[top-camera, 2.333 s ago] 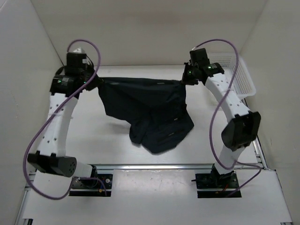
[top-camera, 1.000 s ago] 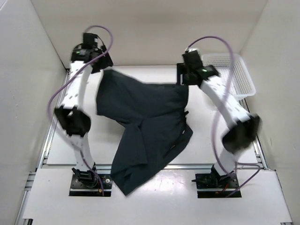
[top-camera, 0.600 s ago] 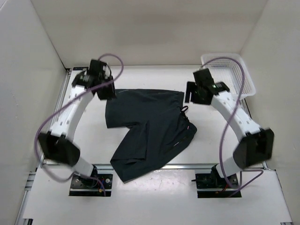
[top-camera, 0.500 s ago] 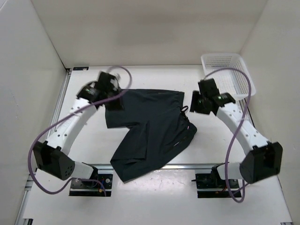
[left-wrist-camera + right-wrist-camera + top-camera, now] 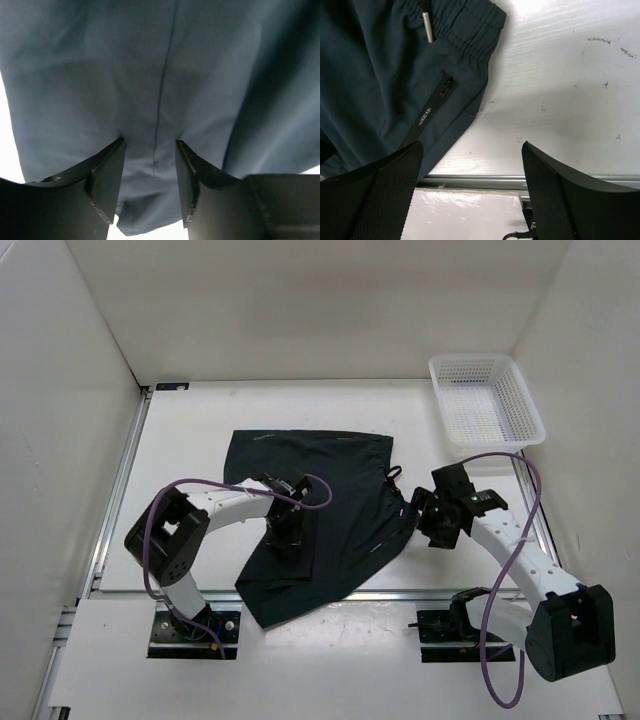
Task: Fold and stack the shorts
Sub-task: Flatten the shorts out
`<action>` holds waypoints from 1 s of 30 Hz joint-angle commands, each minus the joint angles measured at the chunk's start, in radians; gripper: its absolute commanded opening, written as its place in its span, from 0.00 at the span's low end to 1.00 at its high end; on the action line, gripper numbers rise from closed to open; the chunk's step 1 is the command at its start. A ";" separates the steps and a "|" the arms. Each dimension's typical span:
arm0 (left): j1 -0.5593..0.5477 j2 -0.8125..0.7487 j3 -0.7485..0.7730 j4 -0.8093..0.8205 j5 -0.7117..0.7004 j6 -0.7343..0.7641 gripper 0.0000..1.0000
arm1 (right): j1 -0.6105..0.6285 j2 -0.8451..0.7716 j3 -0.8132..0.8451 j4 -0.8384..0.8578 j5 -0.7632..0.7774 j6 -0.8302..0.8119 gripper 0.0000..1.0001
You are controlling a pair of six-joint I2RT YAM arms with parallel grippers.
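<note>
- The shorts (image 5: 320, 480) lie spread on the table (image 5: 180, 460), one leg draped over its near edge.
- Left gripper (image 5: 149, 145) hangs low over the fabric, fingers parted, holding nothing.
- Right gripper (image 5: 472, 147), wide and empty, hangs beside the waistband.
- Basket (image 5: 500, 443) sits far right.

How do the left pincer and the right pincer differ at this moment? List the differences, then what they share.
Place: the left pincer hangs over the middle of the shorts, with dark fabric filling its view. The right pincer sits at the shorts' edge, over bare table beside the waistband.
Opening: judged by each wrist view, the left pincer is opened less than the right pincer, which is spread wide.
Shared: both are open and hold nothing.
</note>
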 commanded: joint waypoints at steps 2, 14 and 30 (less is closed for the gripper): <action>-0.002 -0.002 0.020 0.059 -0.046 -0.031 0.54 | -0.013 -0.028 -0.010 0.030 -0.009 0.023 0.85; 0.018 -0.100 0.029 -0.038 -0.067 -0.012 0.10 | -0.022 0.056 -0.076 0.164 -0.075 0.052 0.91; 0.298 -0.304 0.060 -0.203 -0.058 0.061 0.10 | -0.085 0.363 -0.030 0.375 -0.073 0.021 0.00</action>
